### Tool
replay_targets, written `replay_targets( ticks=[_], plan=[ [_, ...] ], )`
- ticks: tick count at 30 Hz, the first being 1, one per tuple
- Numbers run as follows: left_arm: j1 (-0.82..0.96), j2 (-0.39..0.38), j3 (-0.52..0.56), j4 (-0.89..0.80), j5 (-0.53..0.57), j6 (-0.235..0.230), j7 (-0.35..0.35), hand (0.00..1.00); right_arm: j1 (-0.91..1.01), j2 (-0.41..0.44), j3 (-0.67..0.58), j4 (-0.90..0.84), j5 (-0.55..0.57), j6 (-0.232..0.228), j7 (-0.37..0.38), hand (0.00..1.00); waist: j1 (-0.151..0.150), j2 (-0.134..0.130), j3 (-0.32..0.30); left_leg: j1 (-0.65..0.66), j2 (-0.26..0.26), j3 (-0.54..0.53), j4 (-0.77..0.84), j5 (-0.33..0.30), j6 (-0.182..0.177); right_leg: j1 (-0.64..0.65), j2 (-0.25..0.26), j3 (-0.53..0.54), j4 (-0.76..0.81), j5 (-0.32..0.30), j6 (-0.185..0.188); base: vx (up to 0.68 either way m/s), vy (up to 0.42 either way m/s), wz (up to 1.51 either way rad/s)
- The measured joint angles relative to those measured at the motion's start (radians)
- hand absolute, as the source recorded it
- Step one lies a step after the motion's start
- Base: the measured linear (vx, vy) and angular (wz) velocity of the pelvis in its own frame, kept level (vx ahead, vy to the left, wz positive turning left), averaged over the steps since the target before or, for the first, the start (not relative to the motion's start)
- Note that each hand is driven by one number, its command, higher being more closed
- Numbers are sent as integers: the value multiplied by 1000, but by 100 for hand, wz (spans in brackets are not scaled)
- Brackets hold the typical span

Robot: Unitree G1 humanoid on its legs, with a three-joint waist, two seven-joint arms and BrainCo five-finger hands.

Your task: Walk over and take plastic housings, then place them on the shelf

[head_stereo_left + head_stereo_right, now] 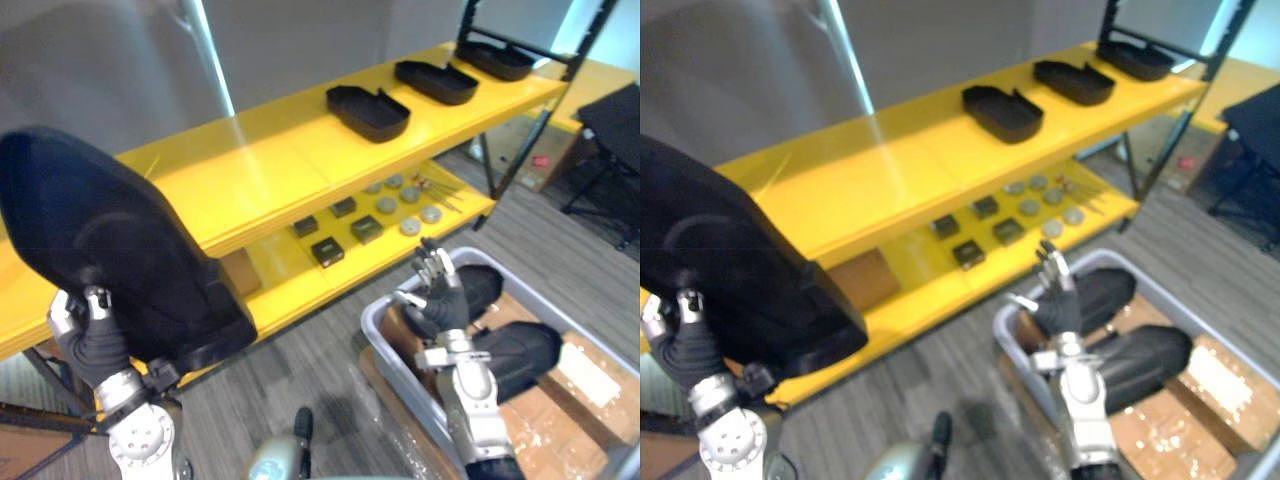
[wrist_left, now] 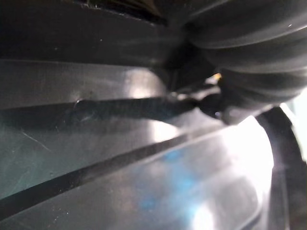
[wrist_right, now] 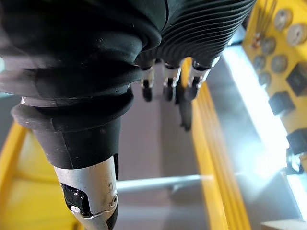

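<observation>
Counted 3 housings (image 1: 368,111) on the shelf (image 1: 250,170) far right, 4th housing (image 1: 110,240) pinched by left hand (image 1: 92,345) fingers near left, 2 more housings (image 1: 520,355) in bin (image 1: 372,322) under right hand (image 1: 440,305), fingers fully spread.

Your top shelf (image 1: 250,180) lies bare between the large black housing (image 1: 120,240) in your left hand (image 1: 88,338) and three housings (image 1: 436,80) at its far right end. Small black boxes (image 1: 327,250) and grey discs (image 1: 410,226) crowd the right half of the lower shelf (image 1: 285,272).
</observation>
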Motion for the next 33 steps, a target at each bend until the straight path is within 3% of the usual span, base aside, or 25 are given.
replay_targets(
  ticks=[1,2,3,5,6,8,10,11,12,14,17,21,23,26,33],
  plan=[
    [-3,32,0,-1,3,0,2,100,-7,0,-1,0,1,-23,0,0,-6,-4,-1,36,13,-27,-23,-7,8,-40,-1,40,90,115,-11,262,-3,39],
    [-18,62,-1,3,-4,1,4,100,-12,-1,-1,-1,3,-40,3,0,-12,-4,-3,52,18,-57,-34,-14,20,-71,13,69,113,8,-9,269,-27,44],
    [-32,68,-1,6,-9,1,6,100,-20,-6,-2,-1,4,-42,5,0,-15,-4,-4,55,27,-69,-34,-18,22,-85,37,83,89,-52,-8,239,-44,42],
    [-107,75,5,56,-28,2,24,100,-44,-18,-17,-14,30,-41,35,0,-25,9,-1,60,55,-119,-35,-31,8,-110,134,133,-143,-145,6,204,-41,57],
    [-143,74,4,93,-44,3,32,100,-46,-30,-20,-37,44,-39,50,0,-32,9,-2,62,57,-142,-37,-38,4,-124,166,185,-271,-138,17,152,-66,66],
    [-159,71,2,126,-45,6,51,100,-44,-49,-22,-56,62,-37,81,0,-42,11,-3,63,56,-174,-31,-54,-6,-136,194,234,-377,-116,41,149,-123,60],
    [-146,72,-4,126,-44,13,65,100,-44,-65,-26,-67,86,-29,118,0,-37,-15,-23,57,32,-203,-33,-68,-26,-100,209,232,-510,-74,28,175,-213,68],
    [-139,51,-9,132,-42,22,69,100,-49,-78,-42,-69,92,-27,139,0,-38,-20,-39,46,20,-230,-25,-80,-42,-75,206,219,-561,-11,50,222,-255,84],
    [-111,18,-16,126,-42,31,67,100,-53,-99,-53,-68,109,-21,153,0,-35,16,-58,26,46,-227,-16,-91,-51,-55,227,180,-600,-2,41,285,-266,74],
    [-73,-19,-16,119,-42,40,65,100,-66,-125,-66,-67,131,-14,156,0,-27,59,-73,14,60,-206,-12,-88,-61,-24,240,139,-646,10,35,280,-164,67],
    [-71,-30,-54,98,-33,44,55,100,-71,-129,-113,-65,172,-10,156,0,-28,79,-86,26,74,-65,-22,-77,-52,46,248,43,-664,10,35,184,-74,98],
    [-69,-28,-75,48,-29,39,28,100,-77,-109,-118,-65,209,-12,160,0,2,59,-108,76,78,-12,-93,-50,-40,91,254,7,-664,9,34,144,-20,55],
    [-68,-26,-84,46,-11,43,20,100,-79,-75,-110,-64,211,-16,165,0,17,30,-120,80,69,-29,-118,-37,-38,94,252,2,-665,5,27,132,-19,37],
    [-58,-20,-91,46,3,46,14,100,-79,-38,-72,-54,209,-19,170,0,21,7,-126,99,60,-40,-138,-33,-40,109,246,0,-664,-1,18,72,-1,19],
    [-22,-7,-81,46,6,61,15,100,-79,-2,7,-53,202,-20,173,0,19,2,-129,117,54,-35,-181,-4,-44,110,238,9,-666,-5,10,-21,-8,0]
  ],
)
